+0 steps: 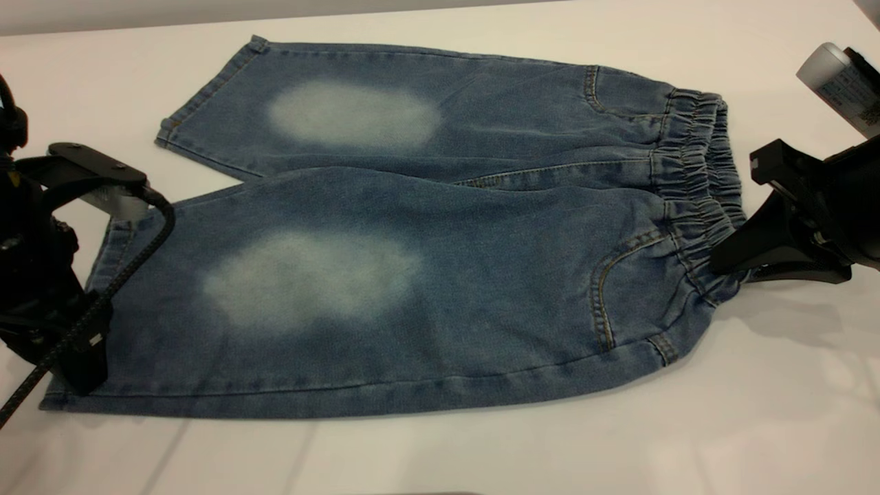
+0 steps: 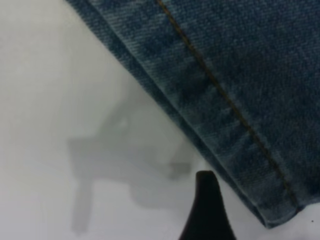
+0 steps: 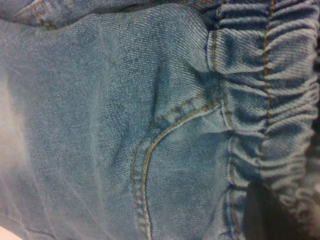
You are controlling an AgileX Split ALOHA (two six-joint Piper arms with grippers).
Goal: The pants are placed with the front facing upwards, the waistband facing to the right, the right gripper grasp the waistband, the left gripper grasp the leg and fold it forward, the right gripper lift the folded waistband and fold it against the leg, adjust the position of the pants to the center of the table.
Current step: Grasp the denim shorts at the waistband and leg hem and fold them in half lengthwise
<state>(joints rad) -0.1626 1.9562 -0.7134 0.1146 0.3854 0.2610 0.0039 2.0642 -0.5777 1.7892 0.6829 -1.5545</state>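
The exterior camera looks steeply down across the table, taking in the whole pants. The left wrist camera sits close above the cuff hem, just beside its fingers. The right wrist camera presses close over the waistband, which the exterior view shares.

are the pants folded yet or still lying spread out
Spread out. The pants lie flat on the table, both legs side by side, waistband unfolded at the right.

A grey wall strip runs behind the brightly lit, faintly shadowed white surface.
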